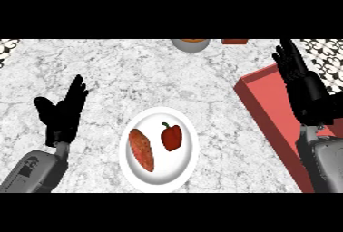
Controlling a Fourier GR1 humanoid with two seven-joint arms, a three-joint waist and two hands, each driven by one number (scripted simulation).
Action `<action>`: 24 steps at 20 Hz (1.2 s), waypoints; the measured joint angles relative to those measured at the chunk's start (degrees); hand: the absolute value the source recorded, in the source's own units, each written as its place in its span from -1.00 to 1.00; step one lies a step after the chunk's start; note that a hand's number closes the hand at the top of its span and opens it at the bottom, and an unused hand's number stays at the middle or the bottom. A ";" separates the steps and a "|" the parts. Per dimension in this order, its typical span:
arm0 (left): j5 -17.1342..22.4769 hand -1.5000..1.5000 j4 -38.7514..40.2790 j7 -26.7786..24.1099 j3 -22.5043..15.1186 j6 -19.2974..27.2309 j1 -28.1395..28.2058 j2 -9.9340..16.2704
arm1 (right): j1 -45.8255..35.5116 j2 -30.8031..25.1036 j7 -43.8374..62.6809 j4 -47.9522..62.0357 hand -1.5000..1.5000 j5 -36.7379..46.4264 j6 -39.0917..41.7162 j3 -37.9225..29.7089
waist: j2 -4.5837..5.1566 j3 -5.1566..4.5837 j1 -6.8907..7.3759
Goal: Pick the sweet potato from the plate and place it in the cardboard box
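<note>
head view: the task is looking barely begun, as far as i can judge; the sweet potato (141, 150) is lying on the white plate (158, 180), on its 9 o'clock half, untouched, so the pick, the carry and the drop are all still waiting; a red pepper (171, 136) is sitting just beside it toward 2 o'clock on the same plate, not part of the job. the box (268, 115) is showing as a red tray-like container running from 3 o'clock toward 5 o'clock, well apart from the plate; nothing is showing inside the part that is visible, though the right forearm is hiding some of it. the left hand (61, 113) is resting at 9 o'clock, fingers straight and spread, holding nothing; the right hand (303, 81) is hanging over the box's far end near 2 o'clock, fingers extended and holding nothing. a grey bowl (191, 44) is peeking in at 12 o'clock, with a small red item (234, 41) beside it, too cropped to identify.
</note>
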 measured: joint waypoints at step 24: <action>-9.26 0.00 -7.44 -11.14 -4.34 -17.30 -2.16 8.25 | -20.16 -0.85 -19.80 12.76 -1.00 21.14 19.52 23.61 | -0.88 1.79 2.07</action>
